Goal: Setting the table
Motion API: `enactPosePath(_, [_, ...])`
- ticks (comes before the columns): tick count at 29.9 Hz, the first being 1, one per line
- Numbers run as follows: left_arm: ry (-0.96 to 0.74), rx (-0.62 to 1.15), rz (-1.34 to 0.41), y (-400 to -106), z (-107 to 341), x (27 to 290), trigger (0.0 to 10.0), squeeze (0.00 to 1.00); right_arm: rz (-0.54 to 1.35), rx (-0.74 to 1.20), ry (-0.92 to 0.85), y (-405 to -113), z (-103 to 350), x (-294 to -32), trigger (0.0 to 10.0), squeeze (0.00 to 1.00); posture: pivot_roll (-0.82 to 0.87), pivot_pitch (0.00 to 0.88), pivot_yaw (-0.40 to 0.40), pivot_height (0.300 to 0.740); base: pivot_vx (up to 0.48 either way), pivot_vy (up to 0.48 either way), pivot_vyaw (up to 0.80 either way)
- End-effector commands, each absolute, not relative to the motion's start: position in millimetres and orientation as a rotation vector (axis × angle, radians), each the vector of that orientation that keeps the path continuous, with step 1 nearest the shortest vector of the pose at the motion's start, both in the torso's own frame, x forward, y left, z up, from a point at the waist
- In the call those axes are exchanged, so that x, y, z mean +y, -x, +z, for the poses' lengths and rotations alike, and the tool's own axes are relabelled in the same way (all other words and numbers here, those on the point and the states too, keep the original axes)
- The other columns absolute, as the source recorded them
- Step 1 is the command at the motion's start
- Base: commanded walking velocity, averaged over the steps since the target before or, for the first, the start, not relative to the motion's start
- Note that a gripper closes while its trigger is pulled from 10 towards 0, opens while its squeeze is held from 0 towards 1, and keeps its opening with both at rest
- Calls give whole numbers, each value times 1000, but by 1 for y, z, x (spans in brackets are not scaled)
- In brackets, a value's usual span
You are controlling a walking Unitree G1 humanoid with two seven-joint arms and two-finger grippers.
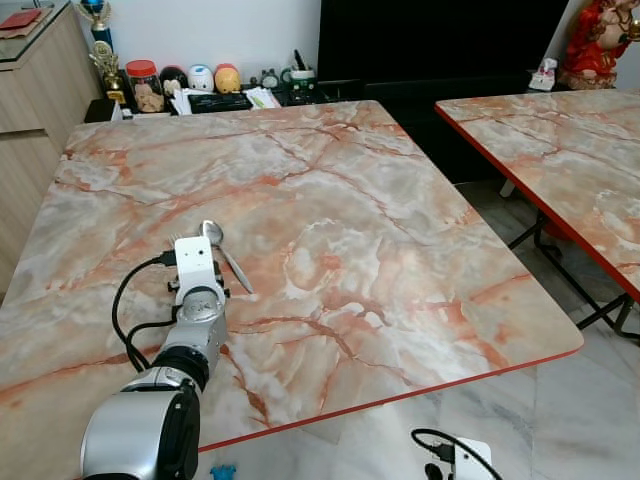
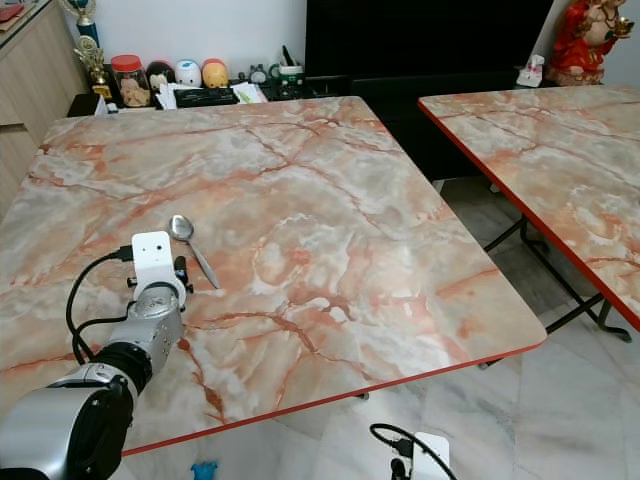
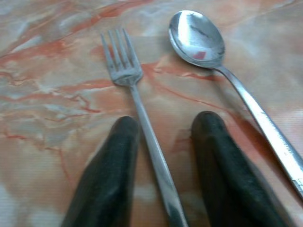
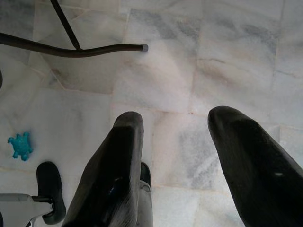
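Left arm: extended over the near left part of the marble-patterned table. Left gripper: low over the tabletop, fingers parted, one on each side of a fork handle with a gap on both sides; nothing clamped.

Fork: lying flat on the table, tines pointing away from the gripper, handle running back between the fingers.

Spoon: lying flat just beside the fork, on its right, bowl up, handle slanting toward the near edge; apart from the fork.

Far edge, beyond the table: a red-lidded jar, small round figurines and a trophy on a low dark shelf.

Right: a second marble-patterned table with a red rim, well apart.

Right gripper: hanging idle below table level above the pale tiled floor, fingers spread wide, empty. A small blue toy lies on the floor.
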State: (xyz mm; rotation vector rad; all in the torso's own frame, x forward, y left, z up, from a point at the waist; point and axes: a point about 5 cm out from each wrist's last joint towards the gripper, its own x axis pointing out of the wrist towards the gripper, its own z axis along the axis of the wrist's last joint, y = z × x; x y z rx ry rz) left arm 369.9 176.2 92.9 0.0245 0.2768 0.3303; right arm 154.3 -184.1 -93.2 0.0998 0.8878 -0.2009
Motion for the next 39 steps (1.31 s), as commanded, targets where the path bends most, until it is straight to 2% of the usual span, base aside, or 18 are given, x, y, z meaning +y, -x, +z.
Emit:
enactPosePath(1, [-19,345,337,-364,80,176,0,0,-211,897,-93,-152,-94,-188,10000,0,62,15,-60,740,0,0,0])
enactPosePath(18, [26,362,425,-358,76,192,0,0,-207,900,-93,-152,-94,-187,10000,0,65,0,-57,740,0,0,0])
enactPosePath(32, [-94,315,411,-352,72,201,0,0,-201,900,-95,-152,-94,-186,10000,0,72,0,-54,740,0,0,0])
enactPosePath(33, [-93,311,414,-351,71,202,627,0,-201,900,-95,-152,-94,-186,10000,0,75,0,-52,740,0,0,0])
enactPosePath(34, [-92,297,422,-350,71,204,9490,0,-202,900,-96,-152,-94,-186,10000,0,75,0,-52,740,0,0,0])
enactPosePath(35, [-88,281,427,-350,72,205,10000,0,-202,900,-97,-152,-94,-186,10000,0,75,0,-51,740,0,0,0])
enactPosePath(36, [-81,208,423,-348,77,209,10000,0,-203,899,-99,-151,-94,-186,10000,0,76,0,-51,740,0,0,0])
enactPosePath(37, [-81,208,423,-348,77,209,10000,0,-203,899,-99,-151,-94,-186,10000,0,76,0,-51,740,0,0,0])
enactPosePath(39, [-94,30,339,-346,91,208,10000,0,-203,898,-100,-151,-94,-186,10000,0,78,0,-51,740,0,0,0])
